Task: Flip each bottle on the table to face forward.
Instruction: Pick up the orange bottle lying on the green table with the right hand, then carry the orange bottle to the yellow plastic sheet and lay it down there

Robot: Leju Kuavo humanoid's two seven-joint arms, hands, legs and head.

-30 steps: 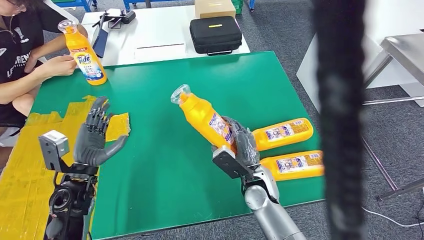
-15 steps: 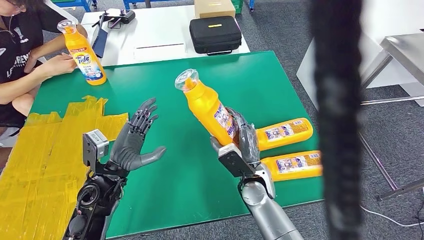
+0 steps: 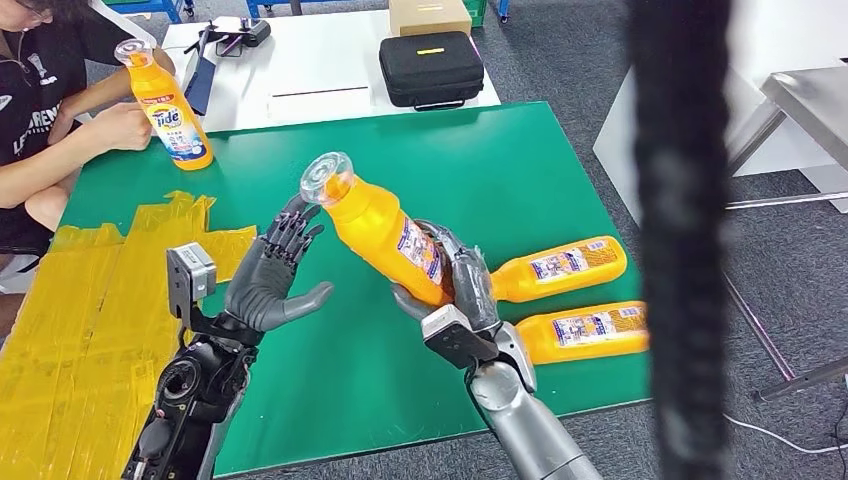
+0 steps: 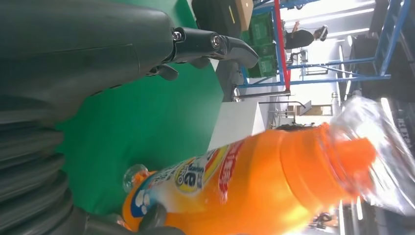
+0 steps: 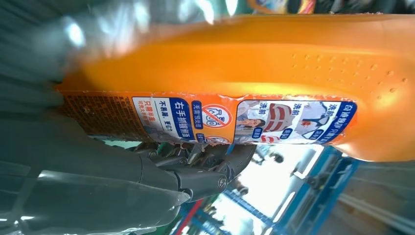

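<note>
i see my right hand (image 3: 452, 290) gripping an orange bottle (image 3: 378, 228) by its lower body, lifted above the green surface (image 3: 520, 170). its long axis is tilted, clear cap (image 3: 325, 178) pointing up and toward my left hand (image 3: 272, 280), which is open with fingers apart just beside the cap. two more bottles (image 3: 560, 266) (image 3: 585, 331) lie on their sides near the right edge, caps hidden. a person (image 3: 40, 110) holds another bottle (image 3: 165, 105) upright at the far left corner.

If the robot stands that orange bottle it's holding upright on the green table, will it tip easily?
Probably somewhat. The orange bottle in the right robot hand looks tall and narrow, so a nudge could topple it. Its smooth plastic may slip. Lying down, it would likely roll little, like the two bottles resting flat.
</note>
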